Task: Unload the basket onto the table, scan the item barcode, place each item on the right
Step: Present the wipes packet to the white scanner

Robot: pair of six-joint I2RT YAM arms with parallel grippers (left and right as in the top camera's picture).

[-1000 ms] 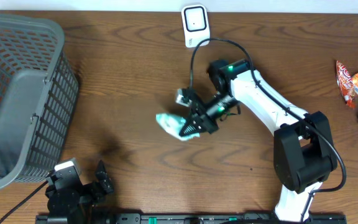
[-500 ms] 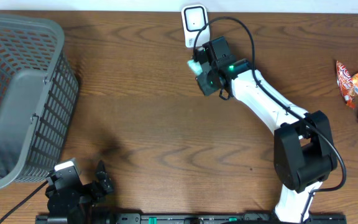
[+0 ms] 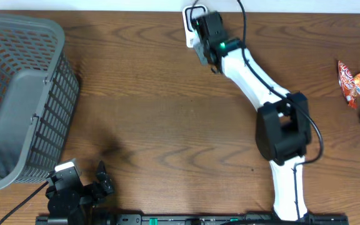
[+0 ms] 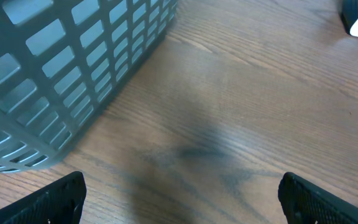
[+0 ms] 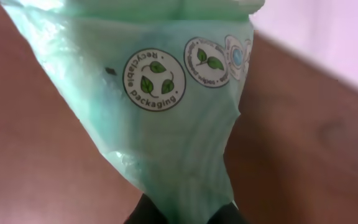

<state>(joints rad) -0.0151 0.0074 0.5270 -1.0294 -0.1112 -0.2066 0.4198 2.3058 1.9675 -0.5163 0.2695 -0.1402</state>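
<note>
At twelve o'clock on the wooden table (image 3: 167,119), seen from overhead: right arm (image 3: 255,81) stretched from its base at five o'clock up to the far edge, wrist covering part of the white scanner (image 3: 187,28). Close up in the wrist view, right gripper (image 5: 182,214) shut down to a narrow pinch on the pale green packet (image 5: 173,124), dark fingertips (image 5: 143,216) clamped on its tapered end at six o'clock of the frame. Packet translucent and crumpled, widening away from the pinch and filling most of that view. Printed near its top: a round leaf mark reading "Recyclable packaging", with two smaller round marks just beside it toward one o'clock. From overhead, packet almost wholly hidden under the wrist; touching the scanner or held just off it, cannot tell.

Down at seven o'clock, left gripper (image 3: 105,177) near the front edge, well apart from the scanner. Jaws spread fully wide, fingers (image 4: 61,199) at the two lower corners of the wrist view, nothing but bare wood between. Grey slotted basket (image 3: 17,94) at nine o'clock. Snack packets (image 3: 355,84) at three o'clock, at the table's right edge.
</note>
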